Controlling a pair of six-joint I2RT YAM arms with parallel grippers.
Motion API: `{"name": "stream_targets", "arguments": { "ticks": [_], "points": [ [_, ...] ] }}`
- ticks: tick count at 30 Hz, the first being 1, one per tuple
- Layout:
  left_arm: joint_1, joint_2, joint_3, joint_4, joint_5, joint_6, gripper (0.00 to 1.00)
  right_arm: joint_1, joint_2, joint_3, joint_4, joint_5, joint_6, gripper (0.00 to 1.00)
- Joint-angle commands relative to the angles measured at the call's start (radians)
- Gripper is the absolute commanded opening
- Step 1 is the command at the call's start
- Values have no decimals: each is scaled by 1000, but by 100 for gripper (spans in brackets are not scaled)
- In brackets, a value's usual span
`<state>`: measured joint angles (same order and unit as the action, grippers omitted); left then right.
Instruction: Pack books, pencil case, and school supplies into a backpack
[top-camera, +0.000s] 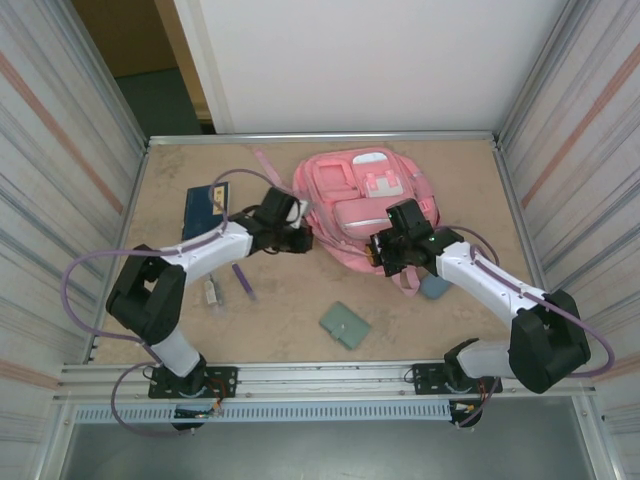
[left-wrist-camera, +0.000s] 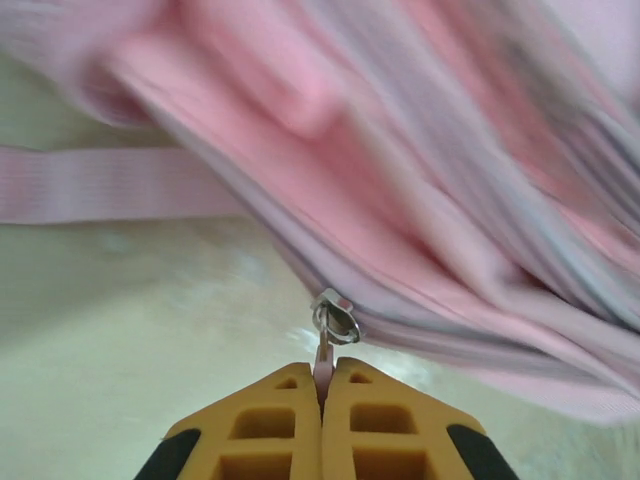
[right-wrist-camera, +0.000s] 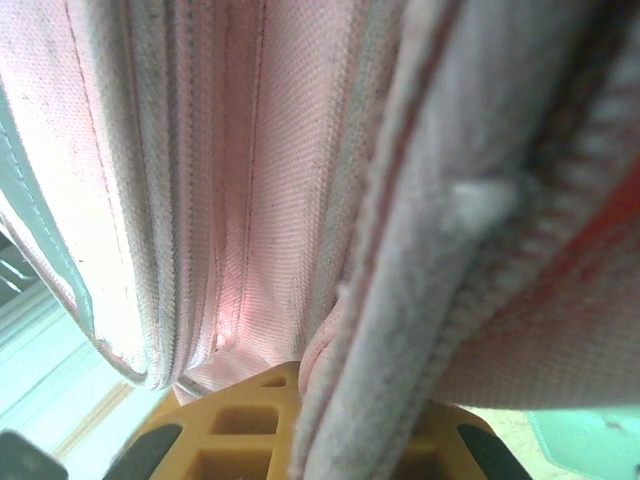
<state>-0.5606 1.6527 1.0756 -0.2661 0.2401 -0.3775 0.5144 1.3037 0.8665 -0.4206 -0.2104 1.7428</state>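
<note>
The left wrist view is blurred, so you see the backpack (top-camera: 345, 190) there as smeared pink folds with one strap (left-wrist-camera: 100, 185) lying across the table (left-wrist-camera: 120, 330). In the right wrist view the fabric is pressed so close that you cannot tell which part of the bag it is. From above, the right arm covers part of the pencil case (top-camera: 435, 287), and both sets of fingertips are lost against the bag's near edge.

The backpack lies flat at the far middle of the table with its front pockets facing up; its outline is nearly square, so no long axis is clear. The book (top-camera: 205, 210), far left, has its long side running near to far. The purple pen (top-camera: 243, 282) lies near to far as well, slightly slanted.

You have one backpack, one book, one pencil case, one pen, one small grey-white stick (top-camera: 211, 290) and one green folder (top-camera: 345, 325) near the middle front.

Your left gripper (left-wrist-camera: 322, 385) is fully closed, pinching the pink zip pull (left-wrist-camera: 323, 372) just below its metal slider (left-wrist-camera: 335, 322). Your right gripper (right-wrist-camera: 330, 405) is closed on a fold of backpack fabric.
</note>
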Motion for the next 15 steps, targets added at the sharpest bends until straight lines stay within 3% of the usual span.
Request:
{"name": "stream_targets", "arguments": {
  "ticks": [1,5,11,15],
  "points": [
    [119,23,-12,12,-108,-41,0,9,-13,50,-40,56,-38,9],
    [216,122,46,48,-80,-45,0,68,23,84,-50,81,-38,10],
    [264,232,160,11,-98,0,2,140,122,123,-20,67,-20,10],
    [265,251,196,-12,-94,6,18,183,176,143,0,83,-4,13]
  ]
}}
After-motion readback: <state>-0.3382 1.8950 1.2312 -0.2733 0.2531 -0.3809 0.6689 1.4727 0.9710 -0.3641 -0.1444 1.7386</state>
